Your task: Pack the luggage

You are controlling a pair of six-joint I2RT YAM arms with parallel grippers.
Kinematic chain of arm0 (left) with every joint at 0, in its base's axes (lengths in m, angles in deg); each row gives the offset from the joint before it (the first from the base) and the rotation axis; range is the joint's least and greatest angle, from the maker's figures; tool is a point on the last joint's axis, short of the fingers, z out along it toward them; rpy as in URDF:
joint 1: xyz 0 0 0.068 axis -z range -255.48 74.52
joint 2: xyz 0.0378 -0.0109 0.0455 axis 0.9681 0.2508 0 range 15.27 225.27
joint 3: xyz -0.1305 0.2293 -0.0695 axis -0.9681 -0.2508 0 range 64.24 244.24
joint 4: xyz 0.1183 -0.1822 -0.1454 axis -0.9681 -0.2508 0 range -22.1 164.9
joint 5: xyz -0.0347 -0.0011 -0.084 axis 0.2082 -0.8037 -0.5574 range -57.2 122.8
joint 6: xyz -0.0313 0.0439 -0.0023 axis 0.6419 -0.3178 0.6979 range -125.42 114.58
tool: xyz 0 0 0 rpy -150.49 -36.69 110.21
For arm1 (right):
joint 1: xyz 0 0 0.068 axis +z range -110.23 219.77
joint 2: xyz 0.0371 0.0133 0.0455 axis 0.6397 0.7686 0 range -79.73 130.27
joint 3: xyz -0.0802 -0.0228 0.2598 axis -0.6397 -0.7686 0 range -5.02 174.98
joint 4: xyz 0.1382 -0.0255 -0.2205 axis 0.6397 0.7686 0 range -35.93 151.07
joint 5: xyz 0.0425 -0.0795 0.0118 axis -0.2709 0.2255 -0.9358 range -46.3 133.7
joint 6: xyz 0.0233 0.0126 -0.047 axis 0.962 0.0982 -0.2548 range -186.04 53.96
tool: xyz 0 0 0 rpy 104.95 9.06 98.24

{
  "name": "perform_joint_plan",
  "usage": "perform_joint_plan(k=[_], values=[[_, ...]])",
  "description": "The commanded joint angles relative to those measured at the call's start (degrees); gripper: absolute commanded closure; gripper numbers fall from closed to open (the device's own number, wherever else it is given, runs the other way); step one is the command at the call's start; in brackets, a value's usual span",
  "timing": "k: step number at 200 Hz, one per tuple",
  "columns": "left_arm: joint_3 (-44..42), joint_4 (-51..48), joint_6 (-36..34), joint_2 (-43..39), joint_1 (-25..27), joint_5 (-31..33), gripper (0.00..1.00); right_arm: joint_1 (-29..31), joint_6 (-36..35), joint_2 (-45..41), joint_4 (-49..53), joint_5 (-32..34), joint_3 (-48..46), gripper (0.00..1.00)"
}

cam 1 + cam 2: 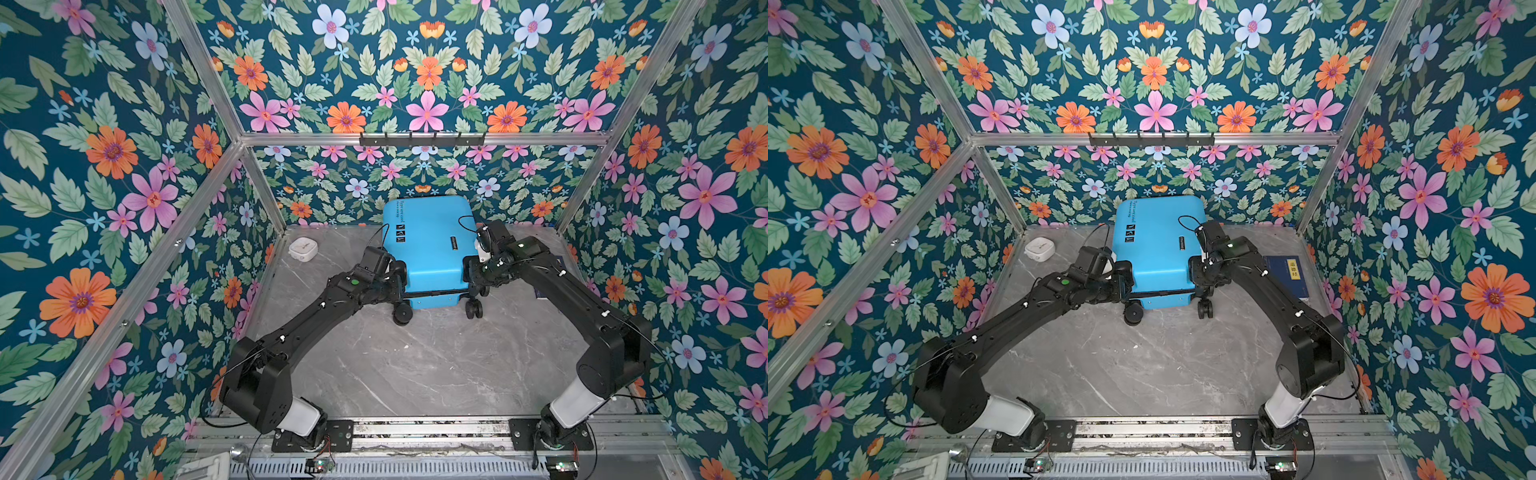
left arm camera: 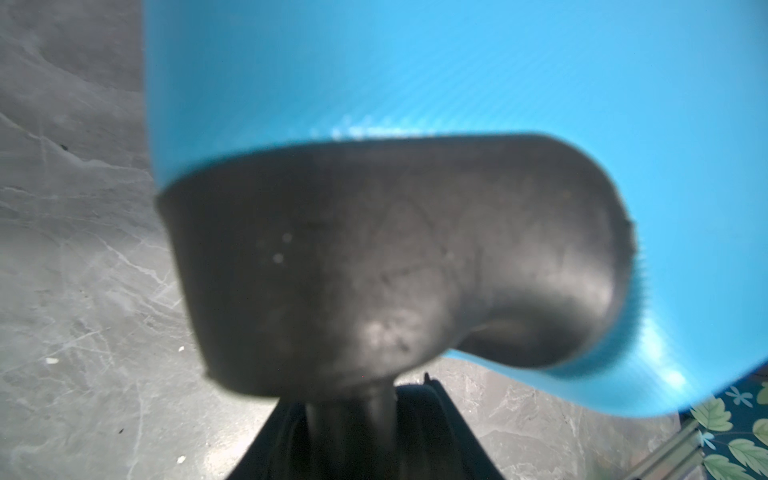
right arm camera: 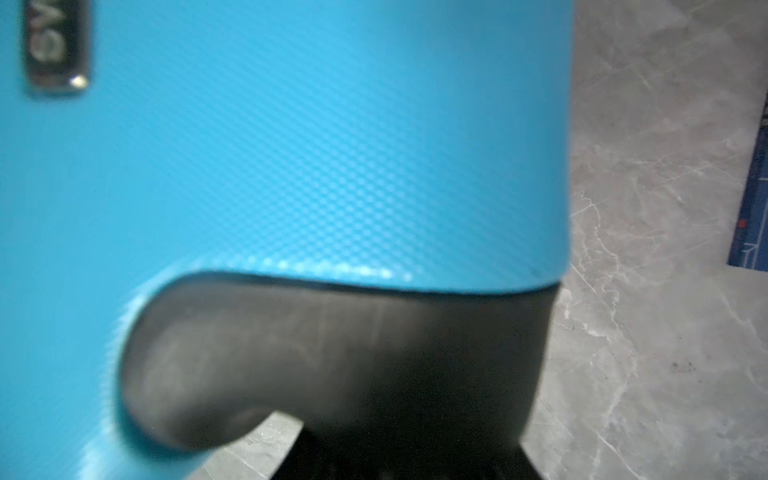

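left hand [image 1: 398,275], right hand [image 1: 472,270] flank luggage [image 1: 430,249]

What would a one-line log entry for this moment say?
suitcase: closed, on table | left gripper: at left wheel corner | right gripper: at right wheel corner | grip: unclear | book: outside

Left arm [image 1: 299,320] and right arm [image 1: 582,298] are black, each with a white base sleeve [image 1: 301,415] and thin black cables [image 1: 465,216]; a green dot [image 1: 354,282] marks the left.
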Motion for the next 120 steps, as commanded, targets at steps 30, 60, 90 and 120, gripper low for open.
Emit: perform_joint_plan(k=[30, 60, 90, 120], values=[[-1.3, 3.1, -3.3, -1.7, 0.2, -2.6, 0.47, -0.3, -2.1, 4.6, -5.5, 0.3, 5.9, 0.78], [-2.8, 2.9, -4.3, -6.5, 0.2, 4.4, 0.42, -1.9, -1.2, 7.2, -5.4, -1.8, 6.9, 0.82], [-10.6, 9.2, -7.9, -17.0, 0.2, 11.1, 0.39, -3.3, -0.8, 6.5, -7.0, -3.7, 4.7, 0.83], [-23.3, 23.7, -13.1, -31.6, 0.1, 13.0, 0.21, -3.7, -0.7, 6.5, -7.3, -4.6, 4.1, 0.82]])
